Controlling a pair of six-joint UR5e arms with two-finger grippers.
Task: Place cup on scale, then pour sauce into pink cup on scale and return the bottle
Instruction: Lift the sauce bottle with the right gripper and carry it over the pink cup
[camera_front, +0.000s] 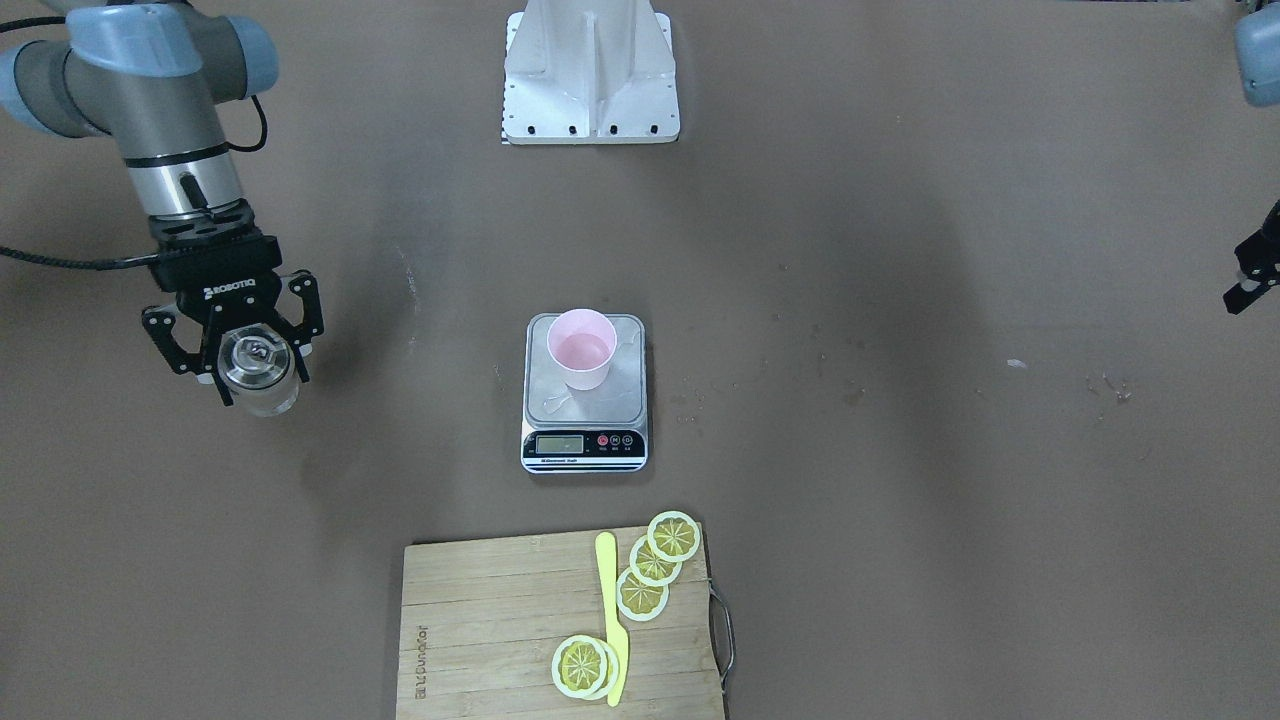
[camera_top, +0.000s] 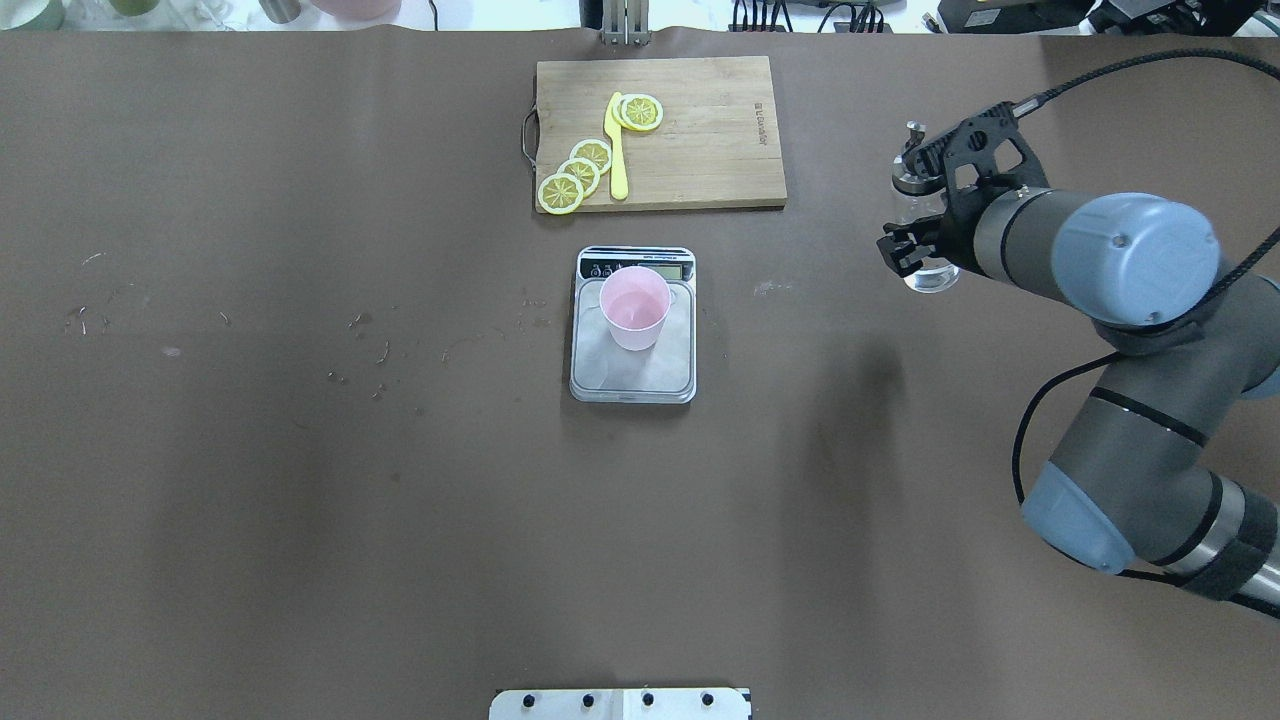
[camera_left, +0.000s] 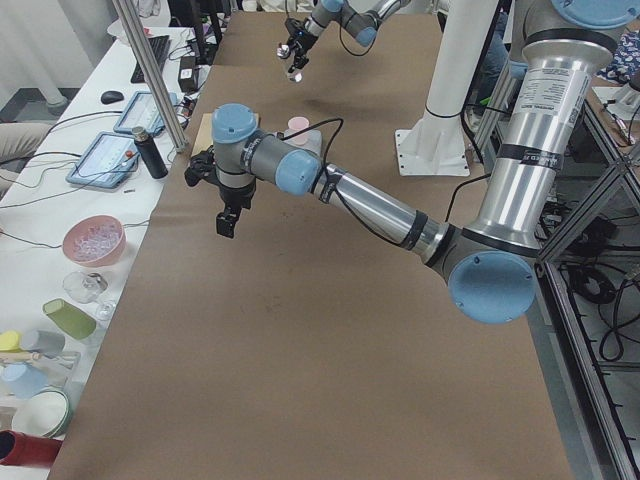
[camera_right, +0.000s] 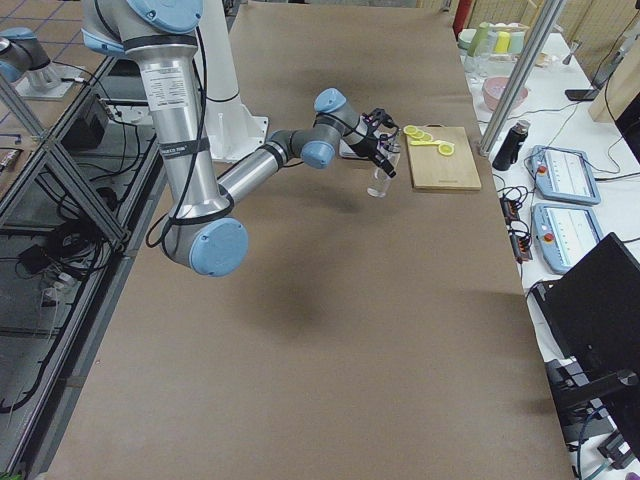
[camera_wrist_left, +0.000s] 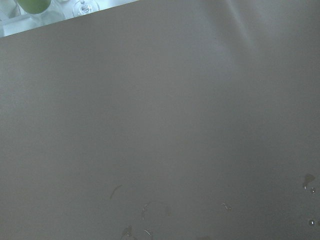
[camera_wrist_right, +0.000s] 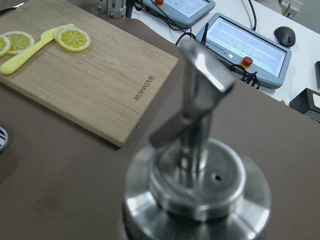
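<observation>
**Bottle (camera_front: 258, 365) held upright, well apart from the scale (camera_front: 585, 445)**
The right gripper (camera_front: 260, 385) pinches the bottle. The cup (camera_front: 581, 348) stands on the scale, but whether it holds liquid I cannot tell, nor whether the pour is still to come or already done. Next, if it is still to come, carry the bottle to the cup and pour; if it is done, lower the bottle onto the surface and release. The left gripper (camera_front: 1250, 280) is spread.

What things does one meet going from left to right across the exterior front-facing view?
The bottle held in the right pincer → the cup standing on the scale → the left pincer at the right edge. The cutting board is left out, since it overlaps the scale.
</observation>
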